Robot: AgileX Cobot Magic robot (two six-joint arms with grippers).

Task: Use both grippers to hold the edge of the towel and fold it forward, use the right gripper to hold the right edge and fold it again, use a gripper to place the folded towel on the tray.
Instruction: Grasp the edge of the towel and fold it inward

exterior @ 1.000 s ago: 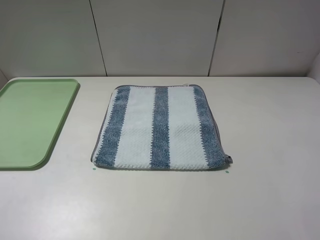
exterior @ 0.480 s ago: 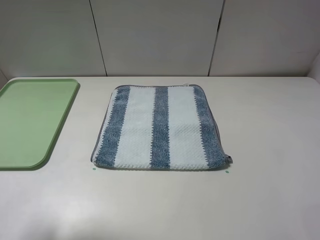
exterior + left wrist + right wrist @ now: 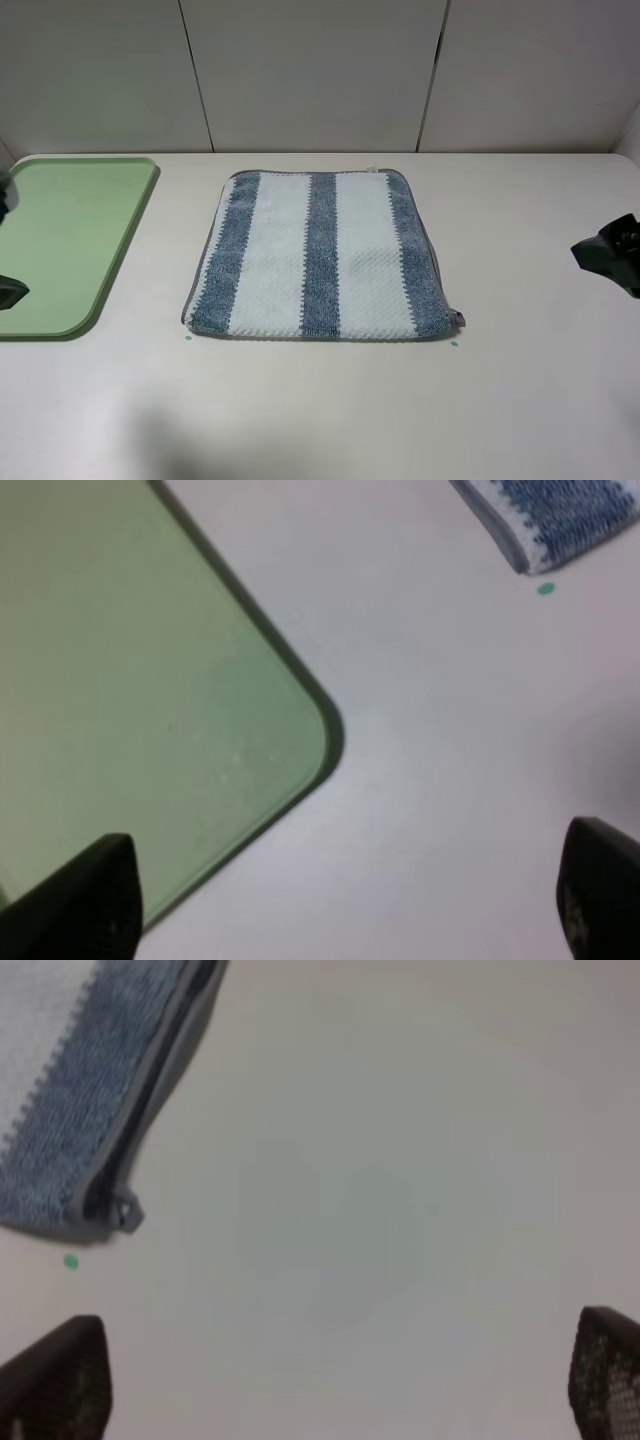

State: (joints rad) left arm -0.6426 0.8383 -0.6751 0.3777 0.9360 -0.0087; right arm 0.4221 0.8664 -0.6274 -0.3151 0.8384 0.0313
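From the high camera, the towel (image 3: 318, 255) lies flat in the middle of the pale surface (image 3: 520, 400). It is almost square. Its blue-grey and whitish stripes run from the near side to the far side. It looks soft and bumpy, like a waffle. The tray (image 3: 70, 240) lies to the left of the towel, near it but not touching. It is flat, smooth and pale green, with round corners and a low rim. Only a small dark bit of the left hand (image 3: 10, 292) shows, far to the left of the towel, over the tray. The right hand (image 3: 612, 255) is a dark shape far to the right of the towel. The towel lies between the two hands, and both look about as far from it.

In the left wrist camera, the left hand's two black tips stand far apart and hold nothing. A round corner of the tray (image 3: 150, 700) sits in front of them. One corner of the towel (image 3: 560, 515) is farther off, with a tiny green dot (image 3: 545, 588) just beside it.

In the right wrist camera, the right hand is wide open too, and empty. The grey edge (image 3: 165, 1070) of the towel runs down to a corner with a little loop (image 3: 128, 1212). I think both hands must first go to the near edge of the towel.
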